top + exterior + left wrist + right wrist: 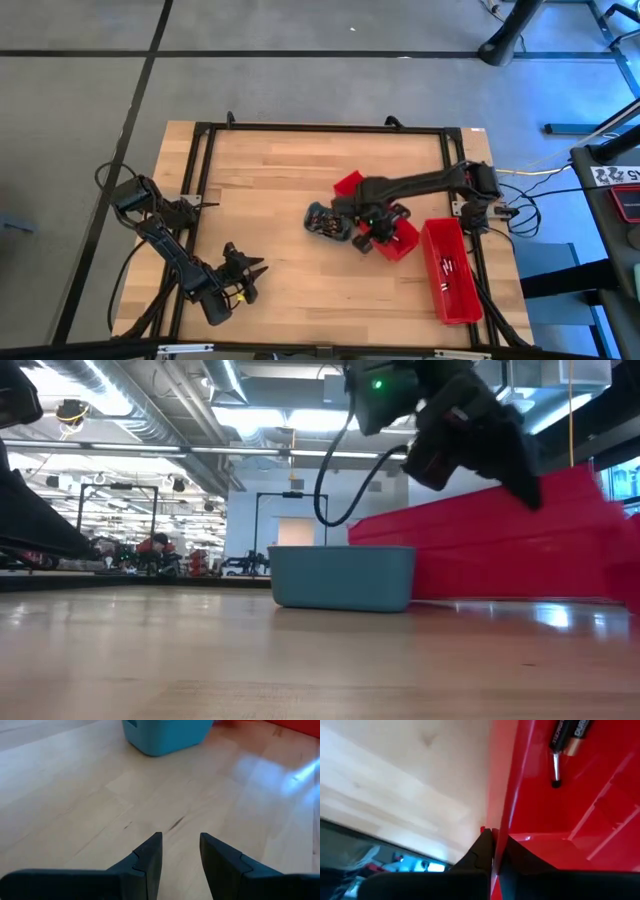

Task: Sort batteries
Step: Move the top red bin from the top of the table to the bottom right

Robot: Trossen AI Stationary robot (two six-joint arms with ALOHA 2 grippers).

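Observation:
Several batteries (322, 221) lie in the small grey-blue tray (340, 575) at mid-table. More batteries (567, 735) lie on the floor of the red bin (402, 240) beside the tray, which shows in the low view as a long red wall (500, 540). My right gripper (492, 840) is shut and slants down over that bin's wall, with no battery showing between its fingers. My left gripper (180, 845) stands open at the near left (250, 272), low over bare wood, with nothing between its fingers. My right gripper's shut fingertips stand right at the top edge of the red bin's wall (501, 800), coming from above on a slant. Whether they touch that edge I cannot tell.
A second red bin (451, 272) holding a few batteries sits by the table's right edge. A black frame (320, 128) runs around the tabletop. Bare wood lies between my left gripper and the tray.

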